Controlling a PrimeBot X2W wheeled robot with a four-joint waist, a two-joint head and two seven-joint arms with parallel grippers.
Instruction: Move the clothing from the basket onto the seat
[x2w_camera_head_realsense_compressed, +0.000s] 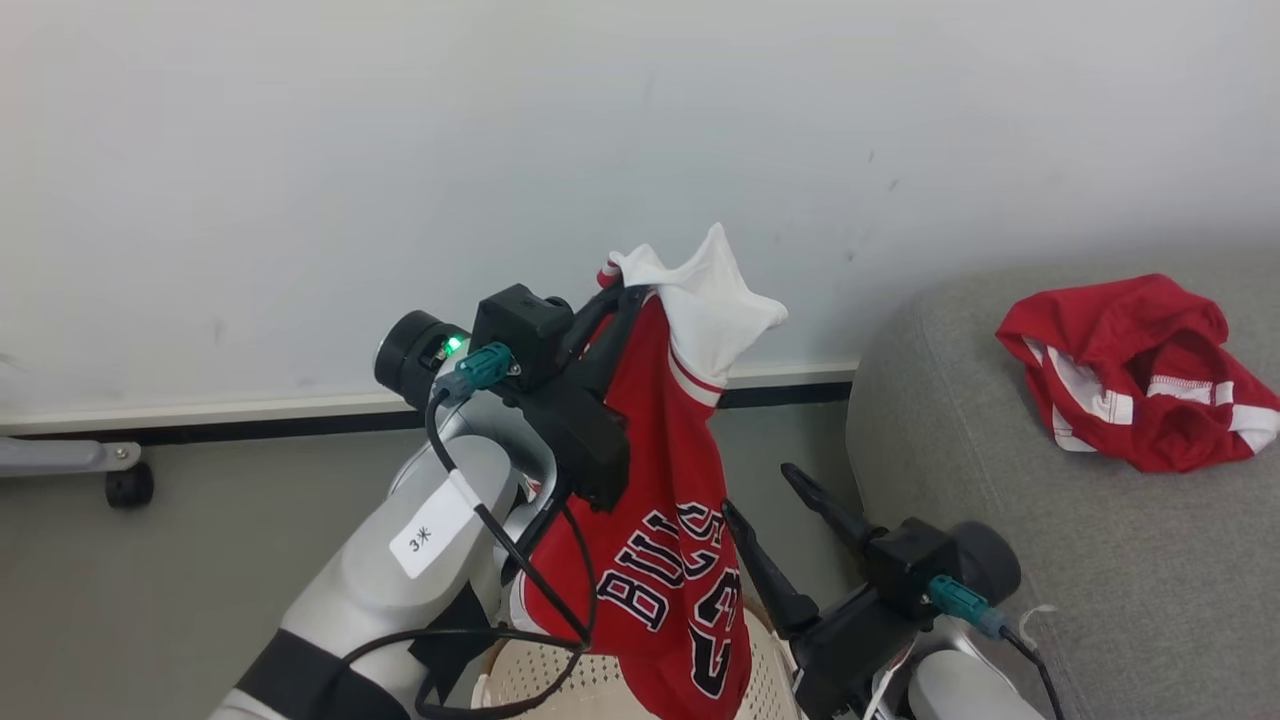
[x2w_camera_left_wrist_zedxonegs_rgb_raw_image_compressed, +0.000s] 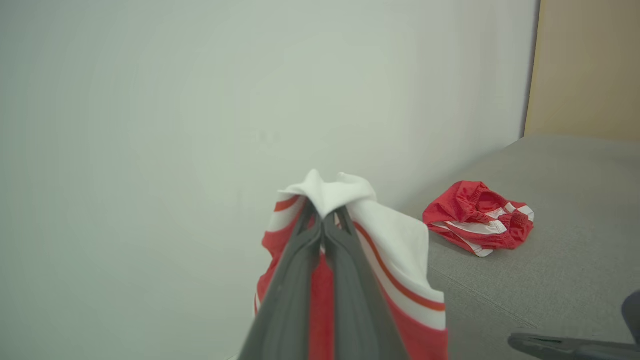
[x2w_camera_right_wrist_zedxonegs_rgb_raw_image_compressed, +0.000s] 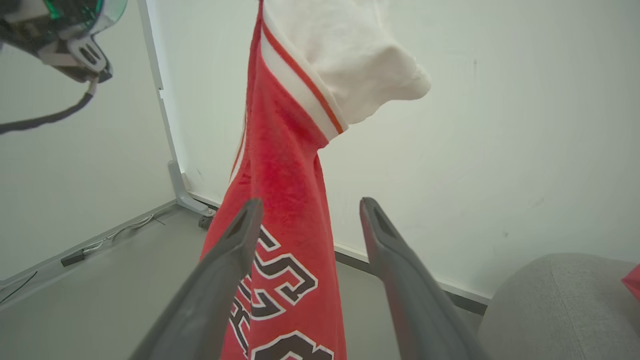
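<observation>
Head view, centre: red jersey (x2w_camera_head_realsense_compressed: 660, 480), white inner side turned out at the top, dark white-edged lettering lower down. Hangs full length, clear of the seat (x2w_camera_head_realsense_compressed: 1000, 450), with the lower part crossing in front of the basket (x2w_camera_head_realsense_compressed: 545, 672) at 6 o'clock; cannot tell whether touching it. Gathered at 12 o'clock into the left gripper (x2w_camera_head_realsense_compressed: 625, 290), clamped tight on the white fold. Same grip along the left wrist view: fingers (x2w_camera_left_wrist_zedxonegs_rgb_raw_image_compressed: 350, 280) pressed together, white cloth bunched just above the tips.

At 4 o'clock of the jersey, right gripper (x2w_camera_head_realsense_compressed: 757, 488): fingers spread apart, holding nothing, nearer tip just beside the jersey's edge. From the right wrist view, jersey hanging beyond the parted fingers (x2w_camera_right_wrist_zedxonegs_rgb_raw_image_compressed: 235, 250), lettering showing at 6 o'clock between them.

At 3 o'clock of the head view, second red garment (x2w_camera_head_realsense_compressed: 1140, 370), white-striped. Lies crumpled on the grey seat, well apart from the jersey.

Further out: pale wall (x2w_camera_head_realsense_compressed: 400, 150) across 12 o'clock, grey floor (x2w_camera_head_realsense_compressed: 200, 580) at 8 o'clock, small black castor (x2w_camera_head_realsense_compressed: 128, 485) at 9 o'clock against the skirting.
</observation>
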